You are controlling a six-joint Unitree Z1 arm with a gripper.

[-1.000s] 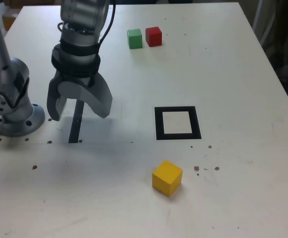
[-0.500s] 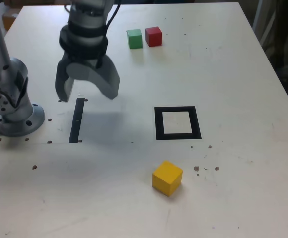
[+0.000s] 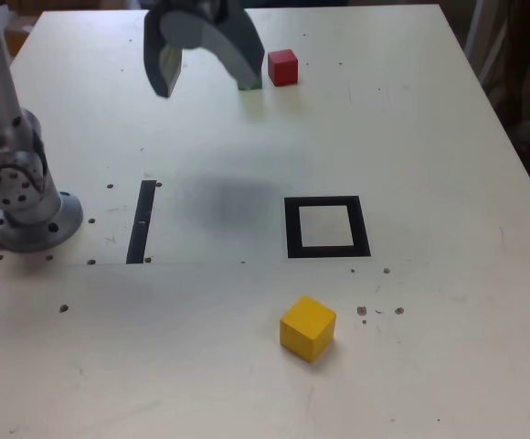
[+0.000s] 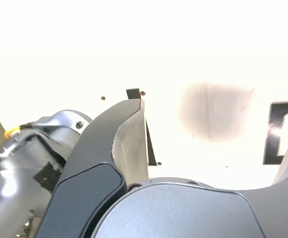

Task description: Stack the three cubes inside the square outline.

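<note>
Yellow cube, one, sat nearest on the white table. Beyond it lay one empty square outline, with a thin black strip to the exterior view's left. Farthest, one red cube stood beside a green cube almost hidden behind the raised gripper, jaws spread apart, holding nothing. No writing showed.

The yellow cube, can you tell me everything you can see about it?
The yellow cube is a small solid block, plain matte yellow all over, with no marks. It sits flat on the white table, turned so one corner points toward the camera. It lies outside the square outline, nearer the camera in the exterior view. Nothing touches it but the table; the gripper is far away.
</note>
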